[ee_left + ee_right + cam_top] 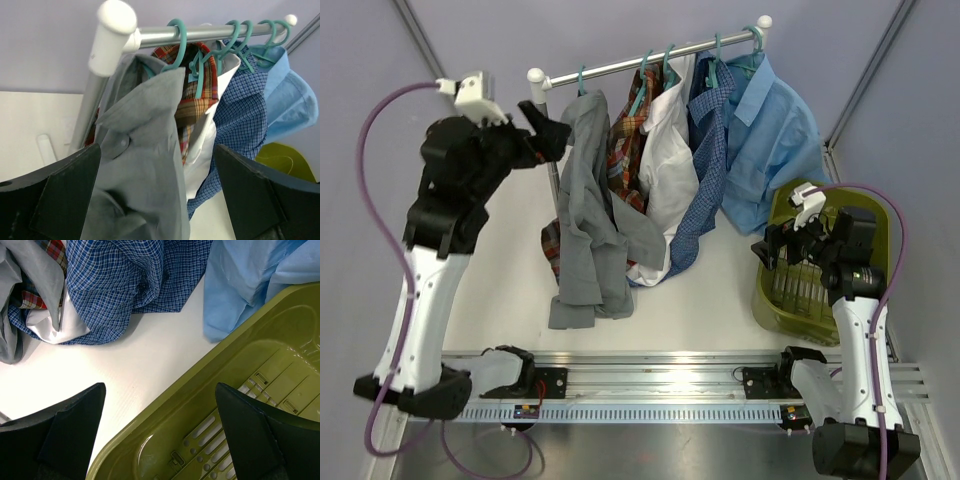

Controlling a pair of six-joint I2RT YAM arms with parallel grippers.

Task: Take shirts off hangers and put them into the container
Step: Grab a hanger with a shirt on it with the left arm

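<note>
Five shirts hang side by side on teal hangers (645,82): grey (588,215), red plaid (625,150), white (665,170), dark blue check (708,170) and light blue (770,150). My left gripper (552,130) is raised at the rail's left end, open, just short of the grey shirt. In the left wrist view the grey shirt (145,165) fills the gap of the open left gripper (157,195), with nothing gripped. The olive container (770,310) stands at the right. My right gripper (778,250) hovers open over its left rim (200,390), empty.
The silver rail (650,62) with white ball ends stands on an upright post (553,195) at the left. Shirt tails of the blue check (130,285) and light blue (250,280) shirts reach the white table beside the container. Purple walls close in both sides.
</note>
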